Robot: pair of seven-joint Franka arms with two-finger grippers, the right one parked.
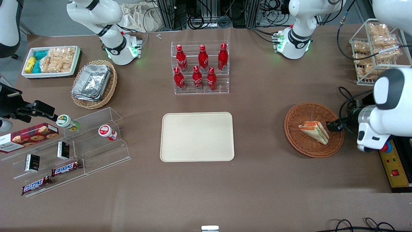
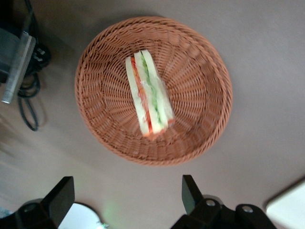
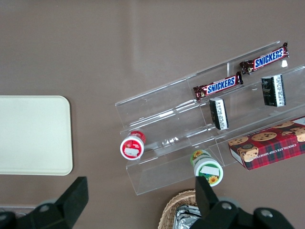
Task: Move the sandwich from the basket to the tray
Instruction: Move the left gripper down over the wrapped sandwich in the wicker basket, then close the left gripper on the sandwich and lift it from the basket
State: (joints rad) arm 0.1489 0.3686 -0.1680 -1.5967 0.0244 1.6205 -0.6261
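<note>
The left arm's black two-finger gripper (image 2: 127,200) had its fingers (image 2: 189,191) spread wide, pinching nothing. It hung above the rim of the round reddish-brown wicker basket (image 2: 200,95). Just past the fingertips, inside that basket, lay the small three-cornered sandwich (image 2: 147,95) with pale bread and orange and green layers. The flat cream tray (image 1: 197,136) sat well apart from the fingers, toward the middle of the table.

The fingers might squash the soft bread, or catch the basket rim and drag it along.

There was one sandwich, two wicker baskets and more than one tray.
</note>
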